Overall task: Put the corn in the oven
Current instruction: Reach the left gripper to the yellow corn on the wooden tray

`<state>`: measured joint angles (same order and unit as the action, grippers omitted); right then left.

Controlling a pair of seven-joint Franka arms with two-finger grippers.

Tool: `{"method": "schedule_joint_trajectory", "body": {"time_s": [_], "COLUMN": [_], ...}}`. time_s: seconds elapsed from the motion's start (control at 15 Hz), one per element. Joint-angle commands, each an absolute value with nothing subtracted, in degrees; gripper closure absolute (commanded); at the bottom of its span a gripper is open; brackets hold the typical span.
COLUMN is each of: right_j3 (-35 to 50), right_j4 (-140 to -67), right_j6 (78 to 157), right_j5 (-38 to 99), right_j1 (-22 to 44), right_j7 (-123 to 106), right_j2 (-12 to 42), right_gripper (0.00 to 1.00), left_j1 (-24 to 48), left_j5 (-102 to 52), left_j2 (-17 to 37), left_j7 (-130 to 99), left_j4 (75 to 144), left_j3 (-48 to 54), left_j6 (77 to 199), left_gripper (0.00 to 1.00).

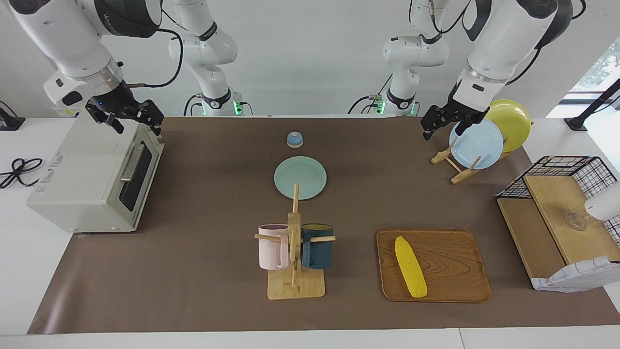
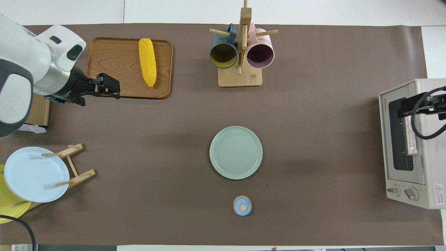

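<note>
Facing view, corn (image 1: 410, 266) on tray (image 1: 455, 257), left end effector (image 1: 443, 124) well apart, raised

Yellow corn (image 1: 410, 266) flat on tray (image 1: 455, 252)

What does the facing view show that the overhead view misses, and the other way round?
Only the facing view shows the bases of both arms, the oven's side wall, and a wire basket with wooden boards at the left arm's end of the table.

Only the overhead view shows the oven's two knobs and looks straight into the two mugs.

Both show the corn lying on the wooden tray, the green plate, the left tool open in the air, and the right tool open above the oven.
</note>
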<state>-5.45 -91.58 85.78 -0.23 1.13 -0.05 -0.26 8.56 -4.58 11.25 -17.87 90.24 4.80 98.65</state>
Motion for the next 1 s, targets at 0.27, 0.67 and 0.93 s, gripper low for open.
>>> {"method": "schedule_joint_trajectory", "body": {"time_s": [0.27, 0.67, 0.93], "right_j3": [-5.6, -5.6, -5.6], "right_j4": [-92.5, -92.5, -92.5], "right_j6": [86.0, 86.0, 86.0], "right_j5": [-0.4, -0.4, -0.4], "right_j1": [1.2, 1.2, 1.2], "right_j7": [0.6, 0.6, 0.6], "right_j2": [-1.2, -1.2, -1.2], "right_gripper": [0.00, 0.00, 0.00], "left_j1": [9.7, 11.1, 11.0], "left_j5": [-5.2, -0.3, -0.1], "left_j2": [33.1, 40.5, 41.1], "left_j7": [-16.3, -13.7, -13.6], "left_j4": [70.9, 64.9, 64.9], "left_j3": [4.9, 5.0, 5.0], "left_j6": [103.4, 107.2, 110.8], "left_gripper": [0.00, 0.00, 0.00]}}
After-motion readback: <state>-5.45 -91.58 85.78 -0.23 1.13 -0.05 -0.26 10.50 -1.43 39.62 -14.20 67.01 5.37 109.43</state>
